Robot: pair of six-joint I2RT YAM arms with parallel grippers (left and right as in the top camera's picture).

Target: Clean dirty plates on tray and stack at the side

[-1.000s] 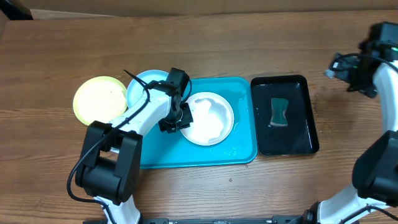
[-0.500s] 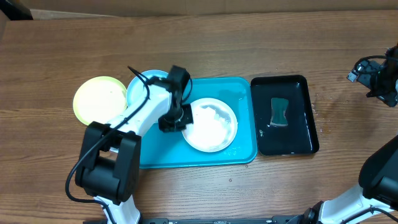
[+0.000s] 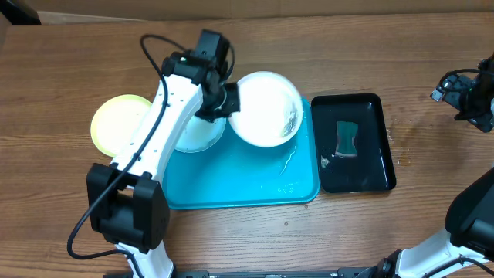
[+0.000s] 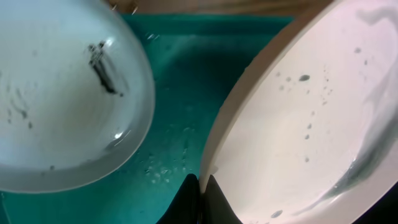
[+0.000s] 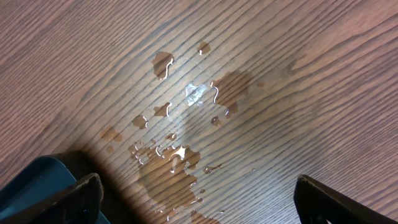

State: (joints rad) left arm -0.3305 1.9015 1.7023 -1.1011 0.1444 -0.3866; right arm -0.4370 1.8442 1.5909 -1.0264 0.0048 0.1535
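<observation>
My left gripper (image 3: pixel 225 100) is shut on the rim of the white plate (image 3: pixel 266 108) and holds it tilted above the far edge of the turquoise tray (image 3: pixel 239 181). In the left wrist view the jaws (image 4: pixel 200 194) pinch the white plate's (image 4: pixel 311 112) wet, speckled rim. The light blue plate (image 3: pixel 197 133) lies at the tray's left end, partly under my arm, and it shows a dark smear in the left wrist view (image 4: pixel 62 99). The yellow-green plate (image 3: pixel 122 123) lies on the table left of the tray. My right gripper (image 3: pixel 465 99) is open and empty at the far right.
A glossy black tray (image 3: pixel 369 174) with a green sponge (image 3: pixel 347 139) stands right of the turquoise tray. Water drops lie on the turquoise tray (image 4: pixel 180 93). Under my right gripper (image 5: pixel 199 200), puddles of water (image 5: pixel 177 162) lie on the wooden table.
My left gripper has lifted the white plate off the tray and carried it toward the far edge. The right arm moved out toward the right edge, then held still.
</observation>
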